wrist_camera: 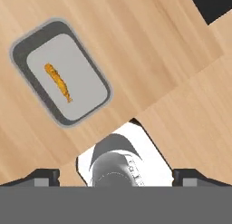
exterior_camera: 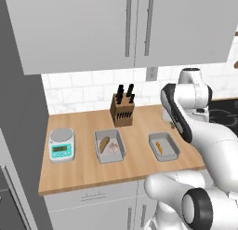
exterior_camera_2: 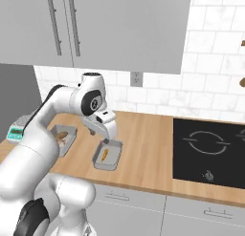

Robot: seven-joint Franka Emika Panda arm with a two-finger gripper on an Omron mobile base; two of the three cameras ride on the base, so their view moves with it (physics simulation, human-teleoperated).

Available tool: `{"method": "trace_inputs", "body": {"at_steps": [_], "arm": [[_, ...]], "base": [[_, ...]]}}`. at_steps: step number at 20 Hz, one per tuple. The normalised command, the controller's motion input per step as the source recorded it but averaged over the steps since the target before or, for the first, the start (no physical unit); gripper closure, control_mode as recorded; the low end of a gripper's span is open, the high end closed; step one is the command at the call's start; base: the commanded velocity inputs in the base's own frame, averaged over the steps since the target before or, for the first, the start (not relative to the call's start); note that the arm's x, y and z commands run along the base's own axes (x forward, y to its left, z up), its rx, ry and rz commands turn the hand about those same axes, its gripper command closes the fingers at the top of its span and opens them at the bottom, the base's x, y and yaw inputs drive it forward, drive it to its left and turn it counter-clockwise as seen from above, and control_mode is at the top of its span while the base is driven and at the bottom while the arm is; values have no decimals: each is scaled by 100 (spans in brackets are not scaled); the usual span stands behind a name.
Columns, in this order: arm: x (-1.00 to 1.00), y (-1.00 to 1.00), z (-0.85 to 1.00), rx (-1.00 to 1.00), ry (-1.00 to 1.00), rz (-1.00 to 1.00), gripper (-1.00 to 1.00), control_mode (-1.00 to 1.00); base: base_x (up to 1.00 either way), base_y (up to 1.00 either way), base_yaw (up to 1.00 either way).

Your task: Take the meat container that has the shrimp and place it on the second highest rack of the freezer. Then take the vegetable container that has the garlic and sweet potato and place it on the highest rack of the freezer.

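Your gripper [exterior_camera_2: 106,140] hangs over the meat container [exterior_camera_2: 107,156], fingers [wrist_camera: 43,177] spread wide, holding nothing. The shrimp [wrist_camera: 58,82] lies inside.

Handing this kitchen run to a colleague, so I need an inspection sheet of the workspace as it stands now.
Surface: wooden counter, bare between items.
Job's things: shrimp in its grey meat container; sweet potato and garlic share the vegetable container. Both containers on the counter, apart. Freezer: dark side panel at left.
Clutter: kitchen scale, knife block.
Grippers: gripper open, above the meat container, holding nothing.
Cables: nothing seen.
Surroundings: wall cabinets, tiled backsplash, cooktop.
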Motion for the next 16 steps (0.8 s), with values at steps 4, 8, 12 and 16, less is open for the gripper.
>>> {"method": "trace_inputs", "body": {"at_steps": [4, 8, 12, 16], "arm": [[0, -14, -68, 6, 0, -27, -100, -100], [0, 0, -63, 3, -2, -20, -100, -100], [11, 0, -47, 0, -1, -7, -100, -100], [15, -7, -42, 0, 0, 0, -100, -100]], "base": [[0, 0, 0], [0, 0, 0], [0, 0, 0], [0, 0, 0]]}}
